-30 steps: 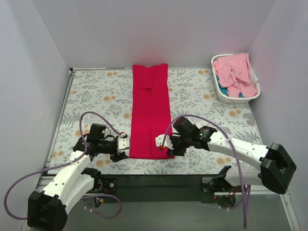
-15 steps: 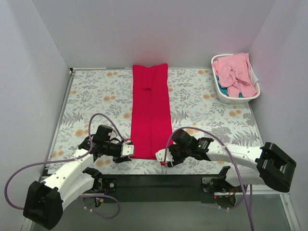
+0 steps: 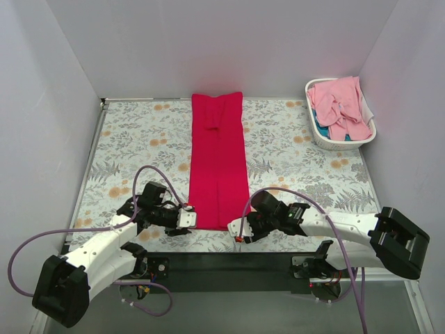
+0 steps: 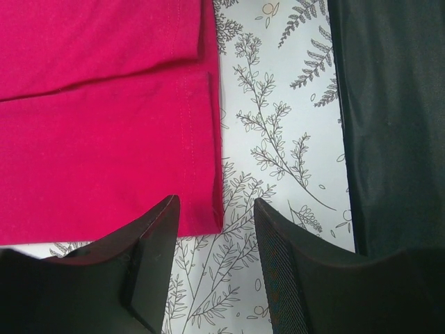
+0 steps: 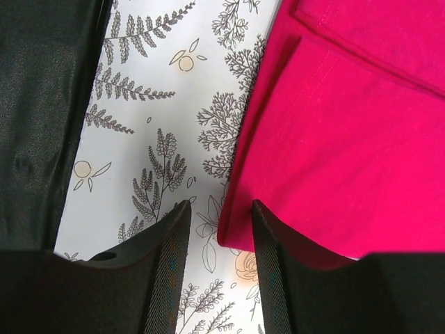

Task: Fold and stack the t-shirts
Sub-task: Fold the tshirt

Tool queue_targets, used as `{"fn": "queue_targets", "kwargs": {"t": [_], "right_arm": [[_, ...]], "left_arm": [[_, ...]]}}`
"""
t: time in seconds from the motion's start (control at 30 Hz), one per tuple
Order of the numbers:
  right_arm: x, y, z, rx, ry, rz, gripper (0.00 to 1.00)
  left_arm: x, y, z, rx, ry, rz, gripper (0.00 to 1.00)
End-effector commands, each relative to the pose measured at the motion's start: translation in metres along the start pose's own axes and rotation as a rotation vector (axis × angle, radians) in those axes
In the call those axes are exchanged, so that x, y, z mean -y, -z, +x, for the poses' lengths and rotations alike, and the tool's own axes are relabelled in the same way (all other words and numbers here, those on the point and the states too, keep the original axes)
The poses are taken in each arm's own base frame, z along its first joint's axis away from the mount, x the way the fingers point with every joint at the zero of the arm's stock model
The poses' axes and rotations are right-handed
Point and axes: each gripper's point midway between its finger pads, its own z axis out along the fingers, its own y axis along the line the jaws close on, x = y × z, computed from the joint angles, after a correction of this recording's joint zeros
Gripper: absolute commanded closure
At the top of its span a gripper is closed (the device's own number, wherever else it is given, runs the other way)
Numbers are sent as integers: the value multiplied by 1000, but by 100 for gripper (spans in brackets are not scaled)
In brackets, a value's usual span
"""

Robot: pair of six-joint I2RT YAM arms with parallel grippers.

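Red t-shirt (image 3: 217, 163) lies flat at mid-table, folded into a long narrow strip running from the far edge towards the arms. Layered fold edges and hem stitching show in both wrist views. Pink t-shirts (image 3: 341, 108) are heaped in the white basket (image 3: 321, 142) at the far right corner, well apart from the red one. Left gripper (image 3: 186, 219) sits low at the strip's near left corner. In its wrist view the jaws are apart, with the hem corner (image 4: 217, 221) lying in the gap between the fingers (image 4: 156, 229). Right gripper (image 3: 236, 227) sits low at the near right corner, jaws likewise apart, with that corner (image 5: 226, 240) between its fingers (image 5: 170, 243). Cannot tell whether either finger pair touches the cloth. Floral-print table (image 3: 139, 139) is under everything, and a black strip (image 3: 208, 261) runs along its near edge.
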Motion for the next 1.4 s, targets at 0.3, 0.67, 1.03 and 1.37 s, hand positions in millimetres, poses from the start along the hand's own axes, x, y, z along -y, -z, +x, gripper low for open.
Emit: {"fn": "queue_targets", "kwargs": {"t": [0.3,0.67,1.03,1.37], "right_arm": [[-12,-11,23,-72,-56,-50,70],[-21,-16,28,-113,-176,-170,74],[-1,12,-13,-10,-156,-131,57],[-6,5,-2,-50,-178,-156,55]], "left_arm": [[-1,-3,-1,5,-34,11,54],[3,-5,2,-4,-50,41,51],[2,-5,1,3,-58,46,52],[1,-4,0,3,-55,37,52]]}}
